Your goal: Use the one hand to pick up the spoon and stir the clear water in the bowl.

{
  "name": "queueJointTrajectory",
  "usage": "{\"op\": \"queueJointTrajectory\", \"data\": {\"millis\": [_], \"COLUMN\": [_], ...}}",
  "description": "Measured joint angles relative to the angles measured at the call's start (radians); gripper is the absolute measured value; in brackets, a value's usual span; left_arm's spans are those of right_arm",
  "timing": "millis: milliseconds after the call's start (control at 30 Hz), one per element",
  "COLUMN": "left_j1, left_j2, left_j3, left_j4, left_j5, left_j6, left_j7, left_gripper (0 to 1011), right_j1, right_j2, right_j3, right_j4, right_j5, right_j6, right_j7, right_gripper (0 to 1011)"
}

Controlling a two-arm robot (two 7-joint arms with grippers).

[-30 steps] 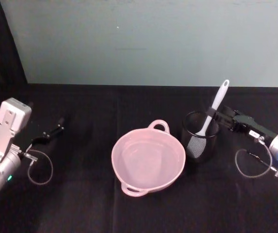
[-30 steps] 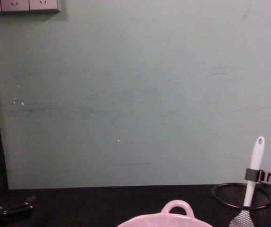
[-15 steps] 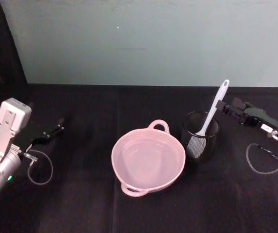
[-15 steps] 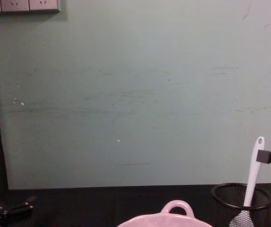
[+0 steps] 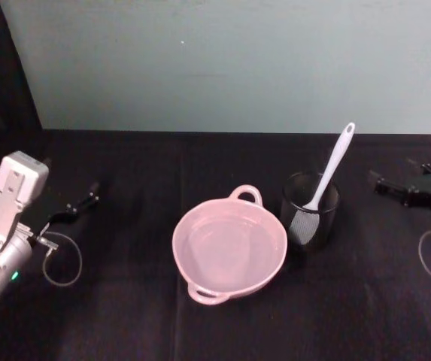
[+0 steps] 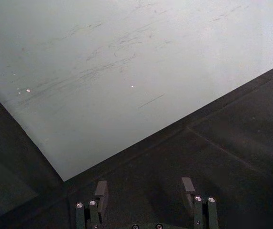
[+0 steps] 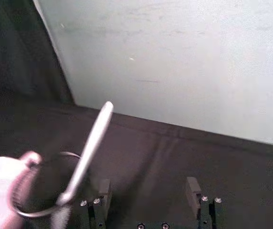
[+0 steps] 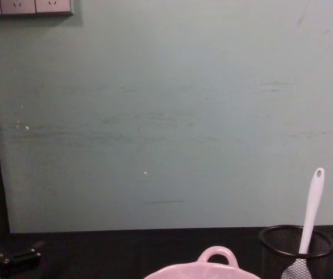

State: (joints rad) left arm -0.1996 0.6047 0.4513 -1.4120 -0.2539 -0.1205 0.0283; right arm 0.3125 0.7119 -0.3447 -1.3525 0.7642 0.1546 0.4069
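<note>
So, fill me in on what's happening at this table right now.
Nothing is being held at the moment. The long white plastic spoon stands blade-down in the black wire-mesh cup, leaning with its handle up. Beside the cup sits the wide pale pink bowl on the black table. The black two-finger right gripper hangs open and empty, off to the right of the cup and clear of the spoon. The left gripper is parked open at the far left.
</note>
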Motion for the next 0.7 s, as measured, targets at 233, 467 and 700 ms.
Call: {"op": "queueJointTrajectory", "data": {"millis": [233,467,700], "left_j1": [0.000,0.000,0.000], "left_j2": [0.000,0.000,0.000], "left_j3": [0.000,0.000,0.000], "left_j4": [0.000,0.000,0.000], "left_j5": [0.000,0.000,0.000], "left_j6": [0.000,0.000,0.000], "left_j7": [0.000,0.000,0.000], "left_gripper": [1005,1005,1005], "right_j1": [0.022,0.032,0.035], "right_j2": [-0.045,-0.085,-0.090], "right_j3": [-0.065,-0.075,-0.084], "right_j4": [0.094,0.144,0.147], "right_j5": [-0.211,-0.257,-0.292], "right_j6": [-0.186,-0.267,-0.252], "right_j7": [-0.057,-0.042,-0.048], "right_gripper": [1002,1002,1002]}}
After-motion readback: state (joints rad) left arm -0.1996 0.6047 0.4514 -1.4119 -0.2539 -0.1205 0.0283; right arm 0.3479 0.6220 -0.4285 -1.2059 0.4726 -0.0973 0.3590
